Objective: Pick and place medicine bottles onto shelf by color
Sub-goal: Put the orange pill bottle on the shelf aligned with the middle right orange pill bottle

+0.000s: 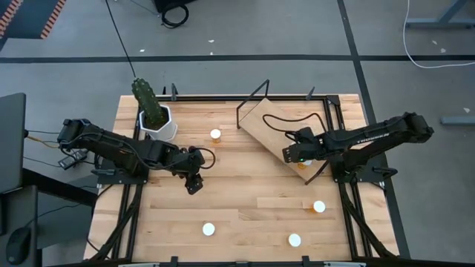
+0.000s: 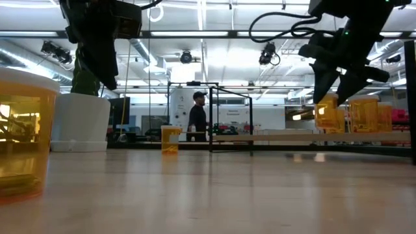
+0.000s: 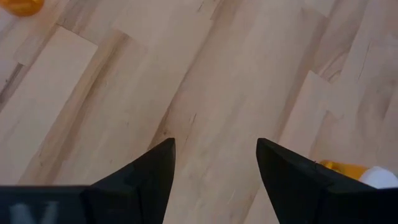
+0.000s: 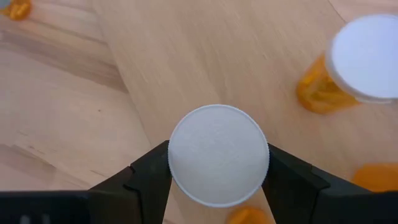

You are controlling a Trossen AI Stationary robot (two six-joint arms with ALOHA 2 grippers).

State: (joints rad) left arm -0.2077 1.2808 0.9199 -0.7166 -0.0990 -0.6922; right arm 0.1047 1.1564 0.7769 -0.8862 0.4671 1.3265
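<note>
My right gripper (image 4: 217, 177) is clamped on a bottle (image 4: 218, 163) by its white cap, over the shelf (image 1: 269, 126) near another bottle (image 4: 354, 65) standing there. My left gripper (image 3: 214, 165) hovers apart and empty over the table (image 1: 245, 189). Four bottles show unsorted on the table, so most work remains.

Cactus (image 1: 148, 101): green, upright in its pot, far from either pair of jaws, on the left arm's side.
Pot (image 1: 158, 126): white, angular, at the table's back edge.
Table (image 1: 230, 196): light wood planks under both jaws.
Person (image 2: 197, 117): dark clothes, standing far behind the table.
</note>
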